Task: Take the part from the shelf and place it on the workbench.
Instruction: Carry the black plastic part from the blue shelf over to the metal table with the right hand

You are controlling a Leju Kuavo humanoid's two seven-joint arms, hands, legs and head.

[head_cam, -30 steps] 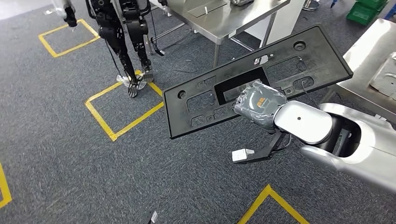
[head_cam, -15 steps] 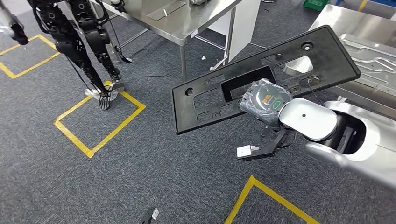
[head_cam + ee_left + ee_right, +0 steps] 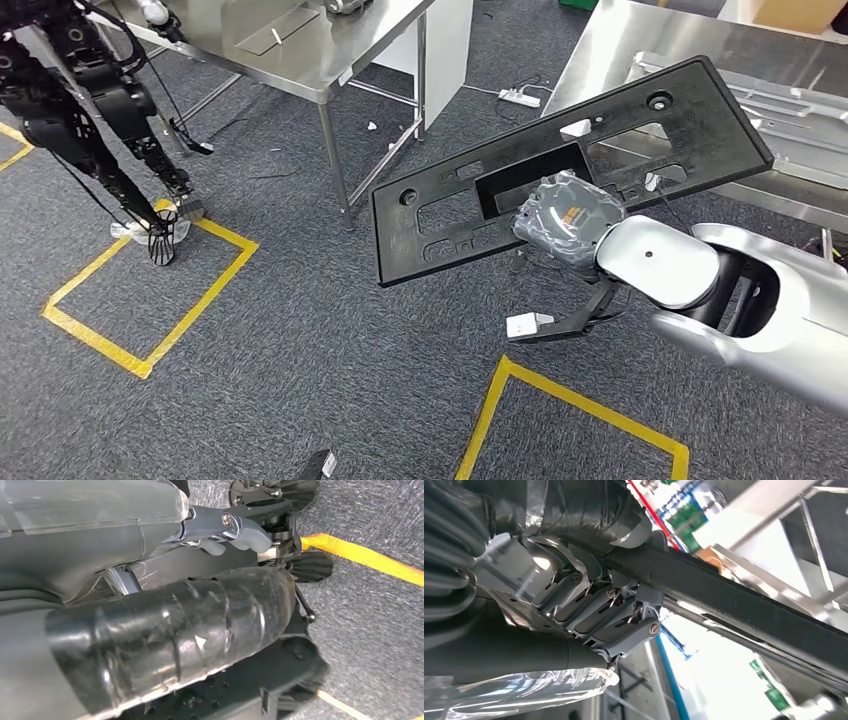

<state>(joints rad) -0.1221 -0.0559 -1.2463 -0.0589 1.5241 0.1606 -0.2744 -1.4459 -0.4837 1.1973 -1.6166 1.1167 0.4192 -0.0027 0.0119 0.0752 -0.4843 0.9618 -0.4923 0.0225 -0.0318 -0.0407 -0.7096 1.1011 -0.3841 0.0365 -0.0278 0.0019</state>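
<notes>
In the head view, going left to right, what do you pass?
Black legged robot → yellow floor square → steel table → black plastic part → right hand holding it → silver right arm.

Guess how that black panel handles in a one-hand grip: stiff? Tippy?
Probably stiff: the black panel spans straight with no visible sag. Probably light, thin with many cutouts. Possibly tippy: the right hand grips one long edge, so it could swing.

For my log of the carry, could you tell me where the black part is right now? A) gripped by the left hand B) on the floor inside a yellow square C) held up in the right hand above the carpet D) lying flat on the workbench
C: the right hand grips the black part by its long edge, tilted in the air above the carpet, with the workbench beyond it.
</notes>
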